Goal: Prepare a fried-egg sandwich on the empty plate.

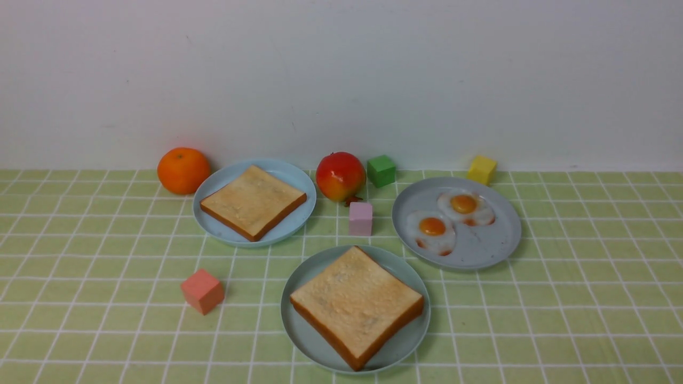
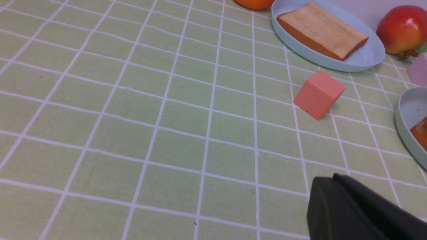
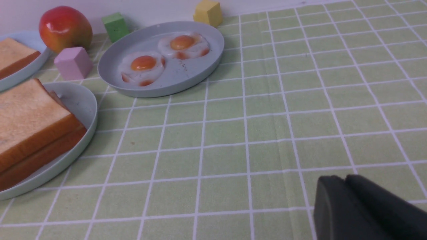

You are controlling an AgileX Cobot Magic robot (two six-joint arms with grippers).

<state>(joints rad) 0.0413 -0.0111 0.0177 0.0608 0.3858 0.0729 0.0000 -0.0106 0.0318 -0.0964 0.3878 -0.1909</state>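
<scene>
The pale aqua-green plate [image 1: 291, 325] sits at the front centre with a toast slice [image 1: 356, 304] on it. In the right wrist view that plate [image 3: 80, 100] holds two stacked slices, upper [image 3: 30, 116] on lower [image 3: 43, 156]; no egg shows between them. Another toast slice [image 1: 253, 201] lies on the sky-blue plate [image 1: 291, 176]. Two fried eggs [image 1: 432, 228] [image 1: 464, 205] lie on the grey-blue plate [image 1: 480, 250]. My left gripper [image 2: 333, 176] hovers shut over bare cloth, short of the salmon cube [image 2: 318, 93]. My right gripper [image 3: 345, 177] is shut and holds nothing, well to the right of the plates. Neither arm shows in the front view.
Along the back wall stand an orange [image 1: 183, 169], a red fruit [image 1: 340, 176], a green cube [image 1: 381, 170] and a yellow cube [image 1: 482, 169]. A pink cube [image 1: 360, 218] stands between the plates. A salmon cube [image 1: 202, 290] lies front left.
</scene>
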